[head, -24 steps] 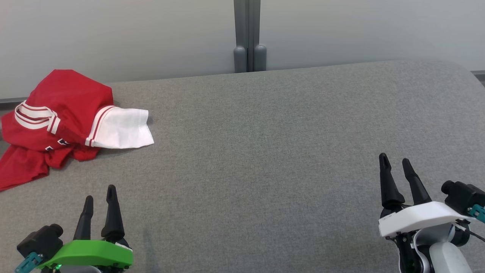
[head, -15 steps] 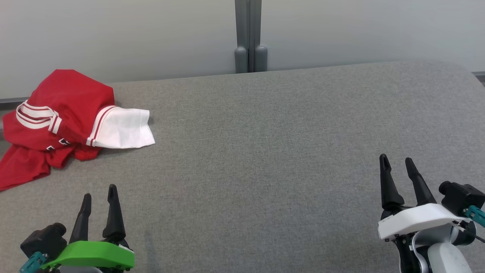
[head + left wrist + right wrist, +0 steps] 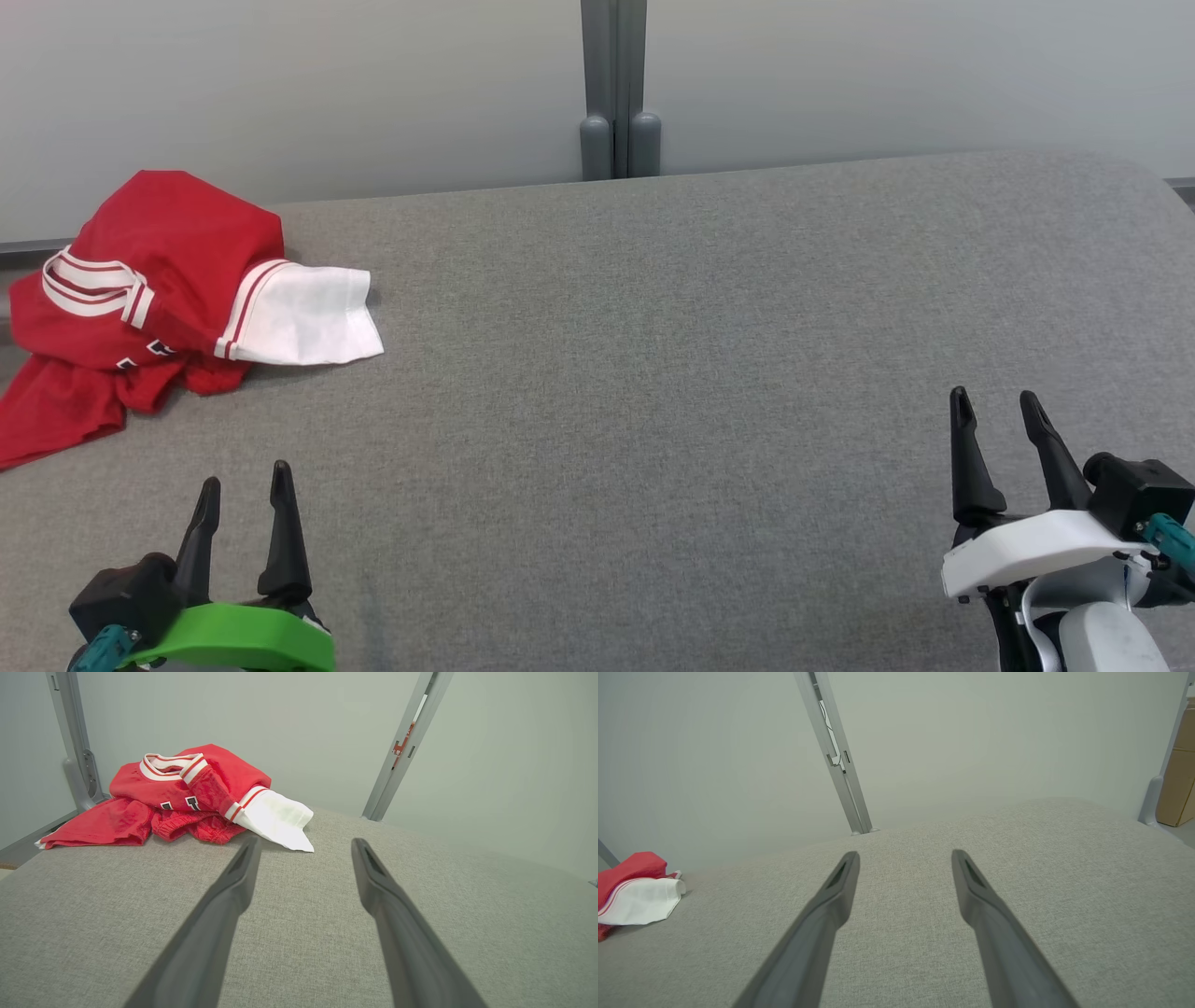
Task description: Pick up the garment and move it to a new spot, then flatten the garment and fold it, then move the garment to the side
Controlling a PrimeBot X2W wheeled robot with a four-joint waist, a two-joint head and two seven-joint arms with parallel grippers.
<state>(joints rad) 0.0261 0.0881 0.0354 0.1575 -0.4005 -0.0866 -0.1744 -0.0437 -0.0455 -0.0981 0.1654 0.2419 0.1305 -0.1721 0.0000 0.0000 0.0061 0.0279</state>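
Behind the table (image 3: 653, 373), grey post (image 3: 613, 93), garment (image 3: 159, 280) (crumpled) far left

Garment (image 3: 173, 224) reads as soft matt cloth, ribbed at the collar; bench (image 3: 653, 373) is coarse, matt grey weave.

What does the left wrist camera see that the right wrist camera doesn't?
Left wrist view: the open left tool and the garment close up, with its striped collar facing the camera. Right wrist view: the open right tool and a brown cardboard box at the far right edge. Both: the garment's white sleeve, the grey fabric surface, the pale wall and a grey metal post.
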